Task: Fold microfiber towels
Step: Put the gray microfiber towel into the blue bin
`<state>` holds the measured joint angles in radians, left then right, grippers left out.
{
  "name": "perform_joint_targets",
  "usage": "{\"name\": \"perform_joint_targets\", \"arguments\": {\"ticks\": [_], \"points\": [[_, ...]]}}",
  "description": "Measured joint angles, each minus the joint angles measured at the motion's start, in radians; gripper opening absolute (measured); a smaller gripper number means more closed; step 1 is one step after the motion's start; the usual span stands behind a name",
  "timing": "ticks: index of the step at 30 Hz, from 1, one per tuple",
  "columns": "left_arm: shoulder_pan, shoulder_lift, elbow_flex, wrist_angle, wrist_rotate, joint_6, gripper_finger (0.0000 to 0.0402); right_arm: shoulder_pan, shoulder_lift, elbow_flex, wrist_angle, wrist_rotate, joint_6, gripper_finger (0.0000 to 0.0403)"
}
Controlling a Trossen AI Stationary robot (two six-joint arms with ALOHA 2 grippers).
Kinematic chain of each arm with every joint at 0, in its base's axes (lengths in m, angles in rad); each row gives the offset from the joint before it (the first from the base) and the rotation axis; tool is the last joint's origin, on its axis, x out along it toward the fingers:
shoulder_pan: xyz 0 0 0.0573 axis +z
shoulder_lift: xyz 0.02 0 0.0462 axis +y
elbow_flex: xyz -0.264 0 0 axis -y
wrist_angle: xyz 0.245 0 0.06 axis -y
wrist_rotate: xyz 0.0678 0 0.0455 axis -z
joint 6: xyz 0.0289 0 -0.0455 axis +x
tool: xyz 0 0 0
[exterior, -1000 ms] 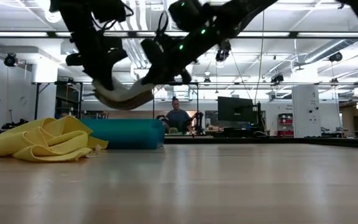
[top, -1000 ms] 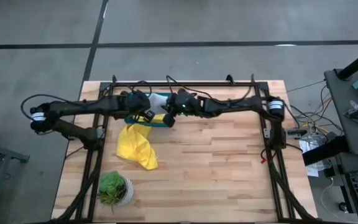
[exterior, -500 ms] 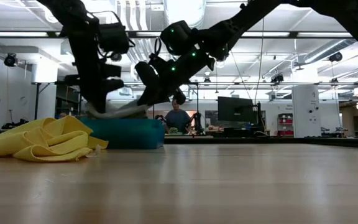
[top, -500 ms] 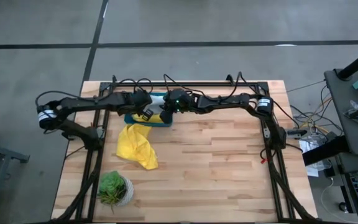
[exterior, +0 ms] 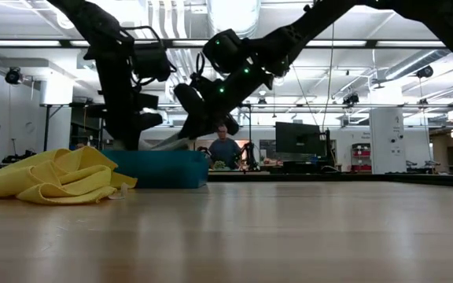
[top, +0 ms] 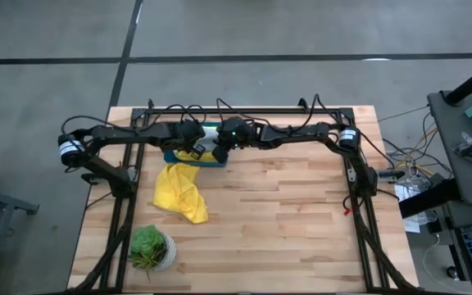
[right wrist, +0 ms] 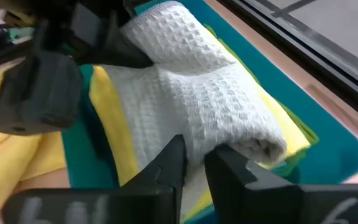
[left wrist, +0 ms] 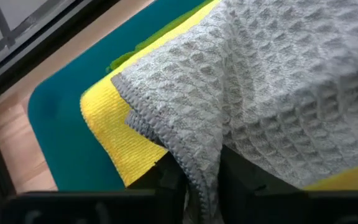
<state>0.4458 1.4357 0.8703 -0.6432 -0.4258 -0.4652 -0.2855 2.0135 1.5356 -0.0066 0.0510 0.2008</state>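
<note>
Nearest, toward 7 o'clock on the wooden table (top: pixel 285 213): a small green potted plant (top: pixel 149 247), standing well apart from the rest.

Farther in, at about 9 o'clock from the table's middle: a crumpled yellow microfiber towel (top: pixel 179 190), lying loose on the wood, just beside the teal tray (exterior: pixel 163 167) and not inside it.

At 11 o'clock, near the far edge: the teal tray, holding a stack of cloths. Seen in the stack: a folded yellow towel (left wrist: pixel 114 127), a lime green edge (left wrist: pixel 151 43) under it, and on top a folded pale grey waffle-weave towel (right wrist: pixel 197 112).

Over the tray, from the 9 o'clock side: the left gripper (top: pixel 192 144), pointing down into the tray. Fingers narrowly parted, with a hanging hem of the grey towel running between them; cannot tell whether the hem is truly pinched or only passes through.

Over the same tray, from the 3 o'clock side: the right gripper (top: pixel 218 150), tilted down toward the towel. Fingers (right wrist: pixel 166 165) close together, a slim gap only, their tips pressed at the rolled edge of the grey towel; a firm hold cannot be confirmed.

Farthest, beyond the table in the low view: a seated person (exterior: pixel 225 147) among desks and monitors.
</note>
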Motion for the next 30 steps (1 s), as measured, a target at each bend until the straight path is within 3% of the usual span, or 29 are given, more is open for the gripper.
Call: {"name": "perform_joint_targets", "arguments": {"ticks": [8, 17, 22, 26, 30], "points": [[0.0, -0.012, 0.008, -0.02, -0.002, 0.0, 0.011, -0.017, -0.005, -0.002, -0.074, 0.0, 0.01, 0.012], [0.0, -0.04, 0.059, -0.14, -0.001, 0.073, 0.0121, -0.042, -0.075, -0.002, -0.172, 0.001, -0.02, 0.0152], [0.0, -0.07, 0.091, -0.134, 0.0, 0.139, 0.0121, -0.042, -0.092, -0.002, -0.135, -0.006, -0.055, 0.0127], [0.0, -0.085, 0.091, -0.024, 0.001, 0.188, 0.0113, -0.042, -0.066, -0.002, -0.054, -0.044, -0.064, 0.0078], [0.004, -0.065, 0.069, 0.077, 0.002, 0.222, 0.0078, -0.042, -0.018, -0.002, 0.024, -0.071, -0.056, 0.0024]]}}
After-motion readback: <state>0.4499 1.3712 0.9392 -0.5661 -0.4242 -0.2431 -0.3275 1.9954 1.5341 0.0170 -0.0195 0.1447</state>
